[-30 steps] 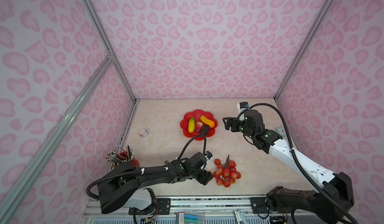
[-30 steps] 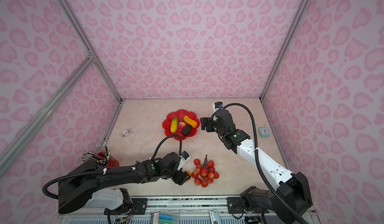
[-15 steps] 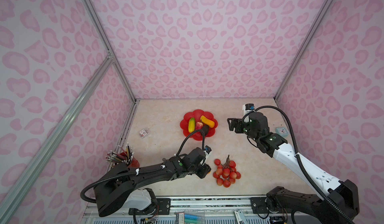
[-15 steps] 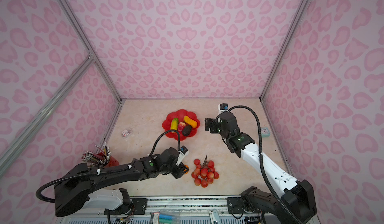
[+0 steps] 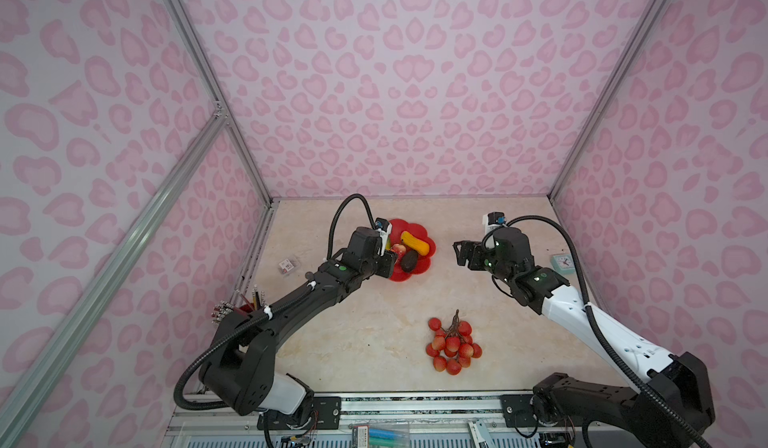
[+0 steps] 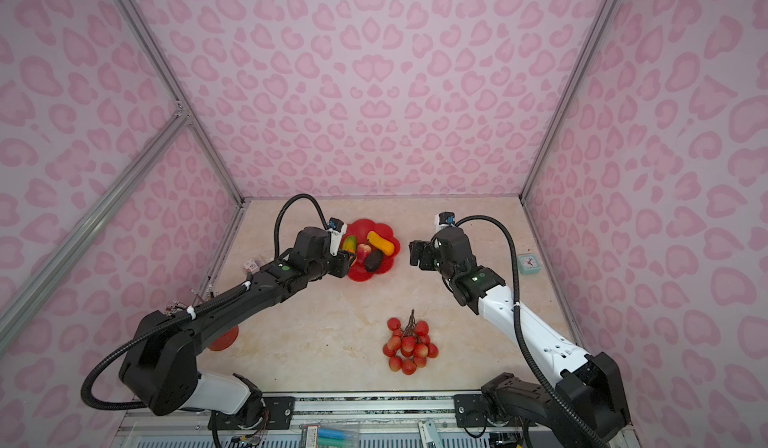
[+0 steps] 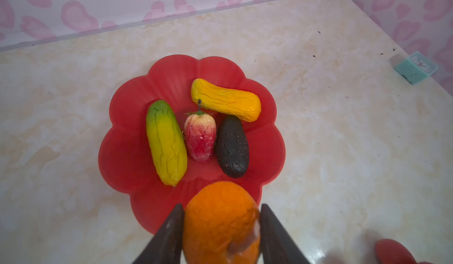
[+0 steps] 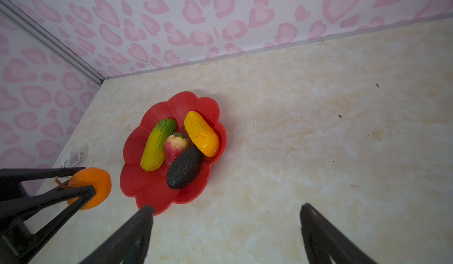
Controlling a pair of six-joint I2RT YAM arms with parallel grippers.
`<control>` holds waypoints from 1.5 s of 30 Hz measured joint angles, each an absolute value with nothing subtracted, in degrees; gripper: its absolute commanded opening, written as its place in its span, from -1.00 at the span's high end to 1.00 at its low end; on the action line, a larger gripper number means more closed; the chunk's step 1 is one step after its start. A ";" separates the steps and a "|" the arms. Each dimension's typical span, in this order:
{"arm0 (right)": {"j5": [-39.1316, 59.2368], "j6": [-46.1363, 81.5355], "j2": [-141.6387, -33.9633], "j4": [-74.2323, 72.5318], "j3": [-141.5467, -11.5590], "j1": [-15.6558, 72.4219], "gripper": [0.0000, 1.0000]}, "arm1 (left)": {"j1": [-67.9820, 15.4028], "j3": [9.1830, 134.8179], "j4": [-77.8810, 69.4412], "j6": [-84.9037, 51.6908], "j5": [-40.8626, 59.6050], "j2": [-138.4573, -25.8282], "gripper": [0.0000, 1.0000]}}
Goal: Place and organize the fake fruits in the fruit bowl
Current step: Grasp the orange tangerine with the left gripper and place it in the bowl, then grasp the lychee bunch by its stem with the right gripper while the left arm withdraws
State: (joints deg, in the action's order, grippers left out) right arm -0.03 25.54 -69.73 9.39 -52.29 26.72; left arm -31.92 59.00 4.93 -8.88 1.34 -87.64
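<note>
My left gripper is shut on the small orange, held above the near rim of the red flower-shaped fruit bowl. The right wrist view shows that orange beside the bowl. In the bowl lie a green-yellow mango, a yellow-orange mango, a red-pink apple and a dark avocado. The lychee bunch lies on the table in front. My right gripper hangs open and empty to the right of the bowl; in a top view the right gripper is level with it.
A small teal clock stands near the right wall. A red cup of pencils and a small packet sit by the left wall. Pink patterned walls enclose the table on three sides.
My left gripper shut on the orange near the lychees, then carried it back to the bowl's near edge. The right gripper stayed almost still to the right of the bowl.
</note>
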 measured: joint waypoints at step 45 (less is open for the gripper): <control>-9.41 42.41 -62.28 21.65 -37.39 52.49 0.11 | -25.96 32.49 -6.33 -18.09 -12.95 -51.72 -0.95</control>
State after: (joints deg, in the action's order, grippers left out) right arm -9.41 42.41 -62.28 21.65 -37.39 52.49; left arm -25.96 32.49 -6.33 -18.09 -12.95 -51.72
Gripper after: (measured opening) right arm 0.448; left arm 0.971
